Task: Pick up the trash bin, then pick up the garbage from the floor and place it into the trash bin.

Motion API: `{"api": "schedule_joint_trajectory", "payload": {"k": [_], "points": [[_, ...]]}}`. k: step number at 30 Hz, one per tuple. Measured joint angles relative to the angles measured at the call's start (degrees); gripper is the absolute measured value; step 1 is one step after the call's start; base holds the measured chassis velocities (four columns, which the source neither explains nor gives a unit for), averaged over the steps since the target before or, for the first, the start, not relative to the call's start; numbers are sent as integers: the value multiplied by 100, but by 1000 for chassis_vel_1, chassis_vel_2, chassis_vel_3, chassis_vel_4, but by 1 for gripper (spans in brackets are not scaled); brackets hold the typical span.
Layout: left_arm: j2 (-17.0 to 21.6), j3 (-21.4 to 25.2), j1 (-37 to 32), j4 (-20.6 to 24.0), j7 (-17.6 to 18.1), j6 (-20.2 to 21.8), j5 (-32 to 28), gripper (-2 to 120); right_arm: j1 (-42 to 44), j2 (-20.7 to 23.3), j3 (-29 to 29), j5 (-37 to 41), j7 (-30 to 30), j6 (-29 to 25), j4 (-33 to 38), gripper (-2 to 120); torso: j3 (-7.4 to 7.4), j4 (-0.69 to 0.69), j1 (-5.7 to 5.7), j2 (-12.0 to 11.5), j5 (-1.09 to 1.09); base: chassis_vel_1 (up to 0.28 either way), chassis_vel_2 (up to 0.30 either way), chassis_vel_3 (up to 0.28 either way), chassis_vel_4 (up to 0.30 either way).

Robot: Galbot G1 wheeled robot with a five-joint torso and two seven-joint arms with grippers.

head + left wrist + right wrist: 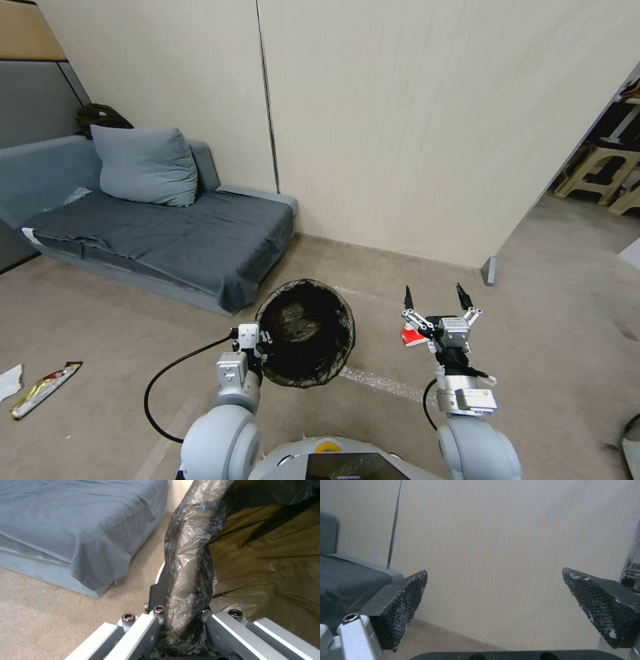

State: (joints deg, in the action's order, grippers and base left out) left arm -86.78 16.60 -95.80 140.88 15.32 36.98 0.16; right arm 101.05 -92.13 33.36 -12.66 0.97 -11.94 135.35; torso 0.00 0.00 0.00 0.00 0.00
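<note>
So the first bit looked done: the left tool was pinched on the left rim of the trash bin, holding it up off the floor. Well off to that tool's left a snack wrapper and white tissue lay unpicked, and the right tool hung spread wide and empty, a red-and-white wrapper on the floor just below it.

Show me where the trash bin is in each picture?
Head view: the trash bin is at lower centre, its rim held by the left gripper.
Left wrist view: its bagged rim runs up the middle, its inside beside it.
Right wrist view: not in it.
Shared landmark: the grey sofa.
</note>
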Motion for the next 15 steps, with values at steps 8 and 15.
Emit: {"api": "schedule_joint_trajectory", "payload": {"k": [8, 15], "points": [[11, 7, -2, 27, 2, -5, -30, 0, -29, 1, 3, 42, -6, 44, -25, 100, 0, -1, -1, 0, -1, 0, 0, 0, 0], [48, 103, -28, 62, 29, -5, -32, 0, -366, 0, 39, 480, 204, 1221, -138, 100, 0, 0, 0, 0, 1, 0, 0, 0, 0]]}}
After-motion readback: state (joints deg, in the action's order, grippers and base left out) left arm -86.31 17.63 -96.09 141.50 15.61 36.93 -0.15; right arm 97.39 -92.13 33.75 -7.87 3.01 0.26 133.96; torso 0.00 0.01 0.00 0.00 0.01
